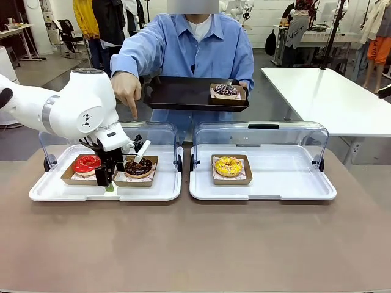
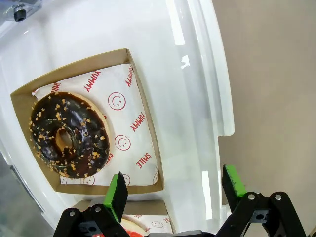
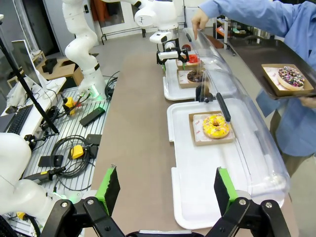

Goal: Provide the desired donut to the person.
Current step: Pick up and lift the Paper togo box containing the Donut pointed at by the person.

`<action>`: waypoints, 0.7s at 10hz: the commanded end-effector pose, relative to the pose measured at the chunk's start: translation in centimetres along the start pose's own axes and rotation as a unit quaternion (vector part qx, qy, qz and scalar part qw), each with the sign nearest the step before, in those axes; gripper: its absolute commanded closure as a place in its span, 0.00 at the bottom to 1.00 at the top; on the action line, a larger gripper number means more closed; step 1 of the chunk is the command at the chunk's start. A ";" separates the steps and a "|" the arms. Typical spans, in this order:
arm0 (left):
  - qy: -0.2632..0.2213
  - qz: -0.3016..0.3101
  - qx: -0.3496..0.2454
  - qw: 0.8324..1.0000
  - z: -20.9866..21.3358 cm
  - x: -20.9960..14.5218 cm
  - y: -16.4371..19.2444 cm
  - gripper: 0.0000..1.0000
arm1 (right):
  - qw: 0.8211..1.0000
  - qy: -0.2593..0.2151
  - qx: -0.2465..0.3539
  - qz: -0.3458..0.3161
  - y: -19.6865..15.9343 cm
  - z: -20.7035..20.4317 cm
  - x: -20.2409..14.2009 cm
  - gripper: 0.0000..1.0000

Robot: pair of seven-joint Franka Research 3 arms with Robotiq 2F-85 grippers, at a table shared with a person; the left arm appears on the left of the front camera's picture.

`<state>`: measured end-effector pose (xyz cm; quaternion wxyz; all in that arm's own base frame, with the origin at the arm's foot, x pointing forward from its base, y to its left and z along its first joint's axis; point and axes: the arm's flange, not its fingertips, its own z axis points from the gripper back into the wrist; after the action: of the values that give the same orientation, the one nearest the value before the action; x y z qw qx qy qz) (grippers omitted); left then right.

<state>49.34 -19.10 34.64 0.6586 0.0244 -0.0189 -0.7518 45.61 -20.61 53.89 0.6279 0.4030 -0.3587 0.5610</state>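
The person [image 1: 195, 46] at the far side points a finger [image 1: 133, 111] down at the chocolate donut [image 1: 138, 166] with nut bits in its carton box on the left white tray [image 1: 91, 192]. A red donut [image 1: 86, 163] lies beside it. My left gripper [image 1: 107, 183] hangs open low over the tray's front, between the two boxes; in the left wrist view its open gripper [image 2: 175, 185] is beside the chocolate donut [image 2: 69, 133], holding nothing. My right gripper [image 3: 167, 190] is open and empty, well back from the yellow donut [image 3: 216, 125].
The person's other hand holds a black tray [image 1: 177, 94] carrying a sprinkled donut [image 1: 226, 90]. The yellow donut [image 1: 228, 166] sits on the right white tray [image 1: 293, 189]. Both trays have clear lids [image 1: 263, 137] tipped open behind them. Bare brown table lies in front.
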 end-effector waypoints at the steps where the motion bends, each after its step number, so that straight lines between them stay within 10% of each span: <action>1: 0.010 0.017 0.008 1.000 -0.8 0.2 0.9 0.00 | 1.000 -0.004 0.004 0.001 -0.1 0.1 0.1 0.00; 5: 0.001 0.031 0.005 1.000 -2.0 -0.2 1.5 0.00 | 1.000 -0.004 0.004 0.001 -0.1 0.1 0.1 0.00; 7: -0.001 0.030 0.005 1.000 -2.1 -0.2 1.5 0.29 | 1.000 -0.004 0.004 0.001 -0.1 0.1 0.1 0.00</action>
<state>50.67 -18.74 32.69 0.6743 0.0183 -0.0198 -0.7380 45.61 -20.61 53.89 0.6278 0.4031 -0.3587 0.5610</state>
